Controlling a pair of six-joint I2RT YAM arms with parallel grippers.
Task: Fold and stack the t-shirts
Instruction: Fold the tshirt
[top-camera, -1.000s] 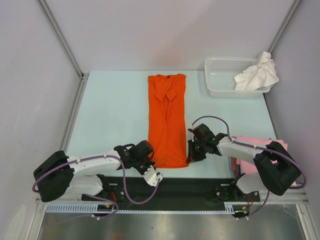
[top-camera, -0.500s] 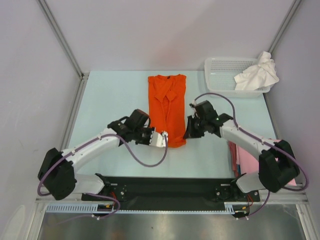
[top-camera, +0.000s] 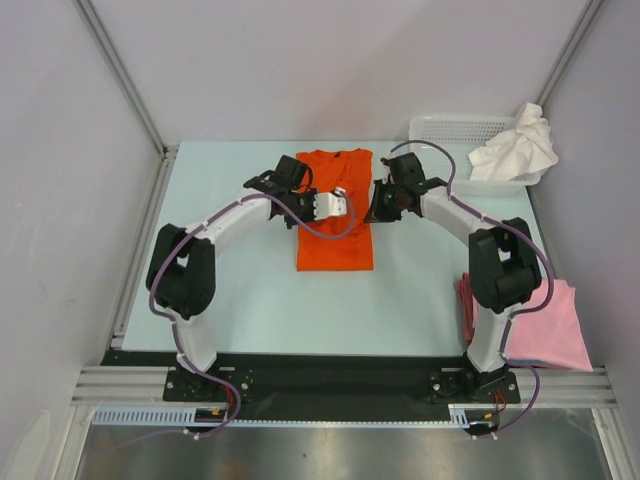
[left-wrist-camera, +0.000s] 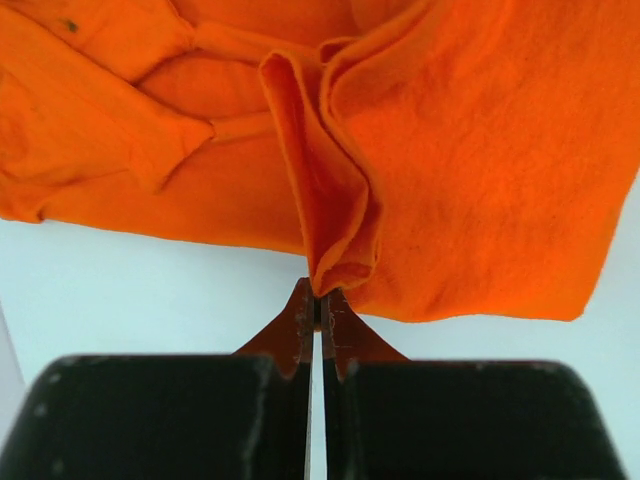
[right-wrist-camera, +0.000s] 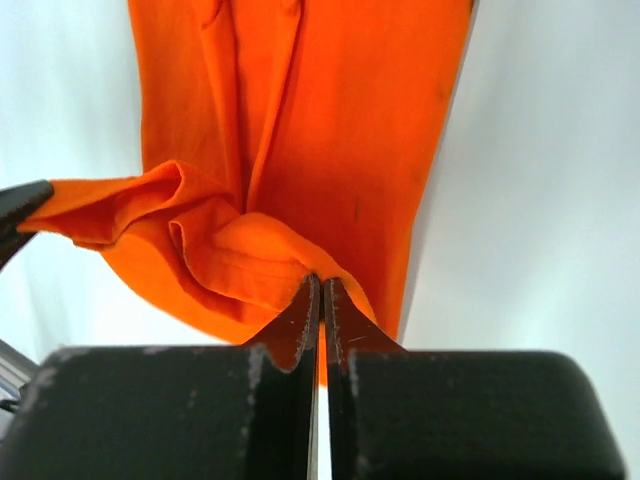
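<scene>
The orange t-shirt lies in the middle of the table, its lower half lifted and carried back over the upper half. My left gripper is shut on a bunched corner of the hem, which shows close up as the left gripper pinching orange cloth. On the shirt's right edge my right gripper is also shut on the hem, a fold of fabric caught in the right gripper. A white t-shirt hangs over the basket's rim. Pale pink t-shirts lie at the table's right front.
The white lattice basket stands at the back right corner. Metal frame rails run along the table's left edge and front. Both arms stretch far out over the table.
Both grippers have carried the orange shirt's hem from the near edge of the table toward the collar, doubling the shirt over itself. Both stayed shut on the cloth.
</scene>
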